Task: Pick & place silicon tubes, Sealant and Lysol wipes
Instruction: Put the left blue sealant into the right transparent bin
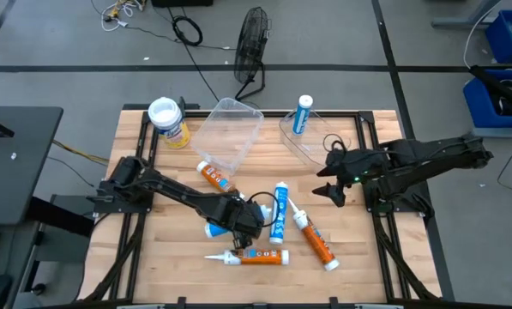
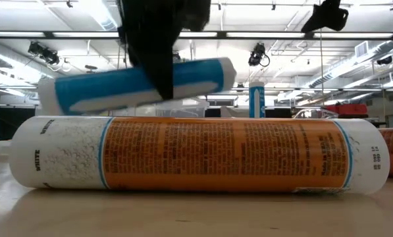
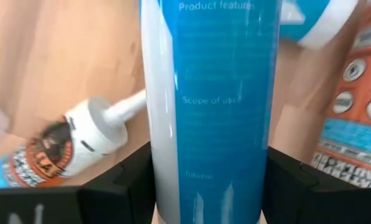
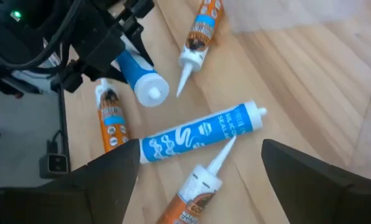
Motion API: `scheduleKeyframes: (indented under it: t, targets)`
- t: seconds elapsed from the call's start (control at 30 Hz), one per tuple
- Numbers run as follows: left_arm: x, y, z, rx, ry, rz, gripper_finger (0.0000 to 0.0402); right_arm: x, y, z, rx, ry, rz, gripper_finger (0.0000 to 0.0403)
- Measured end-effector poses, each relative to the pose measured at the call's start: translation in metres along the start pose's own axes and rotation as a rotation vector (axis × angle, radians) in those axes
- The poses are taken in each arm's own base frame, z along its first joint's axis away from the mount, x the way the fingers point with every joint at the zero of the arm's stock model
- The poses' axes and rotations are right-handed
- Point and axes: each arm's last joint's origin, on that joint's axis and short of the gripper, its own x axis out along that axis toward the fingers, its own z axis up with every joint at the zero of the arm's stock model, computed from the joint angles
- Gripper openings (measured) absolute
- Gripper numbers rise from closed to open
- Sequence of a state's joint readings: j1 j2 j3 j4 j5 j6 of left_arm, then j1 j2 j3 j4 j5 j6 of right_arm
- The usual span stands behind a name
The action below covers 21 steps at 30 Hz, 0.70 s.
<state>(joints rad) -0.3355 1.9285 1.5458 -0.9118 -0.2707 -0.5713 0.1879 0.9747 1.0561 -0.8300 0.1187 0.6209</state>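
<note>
Mid-pick: left pincer (image 1: 243, 225) clamped on a blue tube (image 2: 137, 84), lifted off the desk (image 1: 153, 266) above an orange tube (image 2: 196, 155). Right pincer (image 1: 333, 193) apart, hovering near the clear bins (image 1: 230, 129). Next, probably carry to a bin; Lysol wipes (image 1: 168, 122) upright at the far left corner.

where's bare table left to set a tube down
Bare wood lies along the left side of the table, below the Lysol wipes, and at the front right corner. The middle is crowded: the left gripper holds a blue tube among orange tubes.
</note>
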Motion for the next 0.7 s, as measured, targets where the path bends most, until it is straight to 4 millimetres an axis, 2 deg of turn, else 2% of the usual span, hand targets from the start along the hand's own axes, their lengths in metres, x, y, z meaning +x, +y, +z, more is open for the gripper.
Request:
scheduleKeyframes:
  t: [0.13, 0.37, 0.53, 0.7]
  targets:
    - [-0.019, 0.005, 0.008, -0.016, -0.06, 0.019, 0.0217, -0.008, -0.001, 0.001, 0.003, -0.042, 0.024, 0.0339]
    - [-0.075, 0.022, 0.027, -0.078, -0.264, 0.057, 0.0217, -0.017, 0.003, 0.009, -0.001, -0.164, 0.072, 0.0338]
    - [-0.118, 0.034, 0.042, -0.128, -0.445, 0.099, 0.0217, -0.022, 0.013, 0.027, -0.004, -0.37, 0.145, 0.0338]
    - [-0.151, 0.043, 0.053, -0.149, -0.58, 0.151, 0.0217, -0.024, 0.02, 0.04, 0.0, -0.51, 0.187, 0.0345]
